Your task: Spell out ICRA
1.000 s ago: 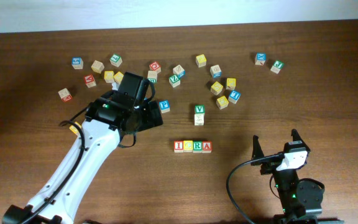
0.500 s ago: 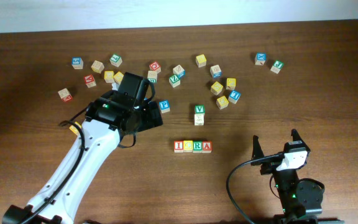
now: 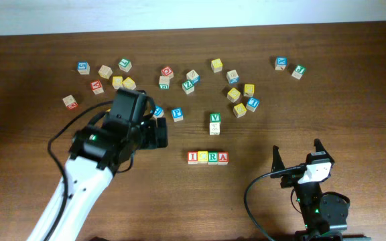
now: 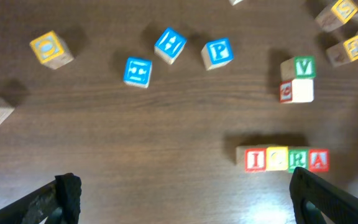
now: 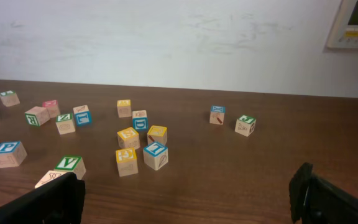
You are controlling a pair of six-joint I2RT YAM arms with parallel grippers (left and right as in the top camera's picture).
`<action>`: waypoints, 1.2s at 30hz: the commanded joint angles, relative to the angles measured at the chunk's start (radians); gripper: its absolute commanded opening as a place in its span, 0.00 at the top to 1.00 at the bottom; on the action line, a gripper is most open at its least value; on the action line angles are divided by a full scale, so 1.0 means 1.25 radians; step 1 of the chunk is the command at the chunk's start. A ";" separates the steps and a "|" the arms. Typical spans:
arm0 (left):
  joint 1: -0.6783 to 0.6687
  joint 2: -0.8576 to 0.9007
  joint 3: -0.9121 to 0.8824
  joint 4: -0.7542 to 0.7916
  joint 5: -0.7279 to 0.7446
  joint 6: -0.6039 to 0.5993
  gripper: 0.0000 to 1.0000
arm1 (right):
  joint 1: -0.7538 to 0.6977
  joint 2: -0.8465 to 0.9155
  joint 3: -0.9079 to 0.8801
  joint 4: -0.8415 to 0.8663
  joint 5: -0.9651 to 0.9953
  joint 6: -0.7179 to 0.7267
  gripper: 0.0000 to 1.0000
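Observation:
Four wooden cubes stand touching in one row that reads ICRA: red I [image 3: 193, 157], yellow C [image 3: 203, 157], green R [image 3: 213, 157], red A [image 3: 223, 157]. The left wrist view shows the same row at lower right: I [image 4: 255, 160], C [image 4: 277, 159], R [image 4: 298, 160], A [image 4: 319, 160]. My left gripper [image 3: 158, 134] hangs open and empty to the left of the row; in its own view [image 4: 185, 199] the right finger [image 4: 309, 193] stands just below the R and A cubes. My right gripper [image 3: 297, 155] rests open and empty at the front right, also [image 5: 188, 199].
A green V cube [image 3: 214, 118] sits against another cube [image 3: 214, 128] just behind the row. A blue P cube [image 3: 177, 114] lies near the left gripper. Several other letter cubes are scattered across the back of the table [image 3: 354, 114].
The left arm has moved, and its gripper sits a little higher above the table. The cubes and the right arm have not moved.

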 commanded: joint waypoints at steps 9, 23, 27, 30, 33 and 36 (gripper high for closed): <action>0.152 -0.390 -0.337 0.126 0.072 0.062 0.01 | 0.002 -0.007 -0.006 -0.002 0.007 0.005 0.02; 0.175 -0.645 -0.437 0.127 0.083 0.062 0.01 | 0.002 -0.007 -0.006 -0.002 0.007 0.005 0.02; 0.186 -0.690 -0.437 0.126 0.082 0.063 0.01 | 0.002 -0.007 -0.006 -0.002 0.007 0.005 0.02; 0.186 -0.690 -0.447 0.128 0.082 0.063 0.01 | 0.002 -0.007 -0.006 -0.002 0.007 0.005 0.01; 0.186 -0.703 -0.518 0.209 0.091 0.087 0.01 | 0.002 -0.007 -0.006 -0.002 0.007 0.005 0.02; 0.186 -0.757 -0.599 0.310 0.105 0.087 0.01 | 0.002 -0.007 -0.006 -0.002 0.007 0.005 0.02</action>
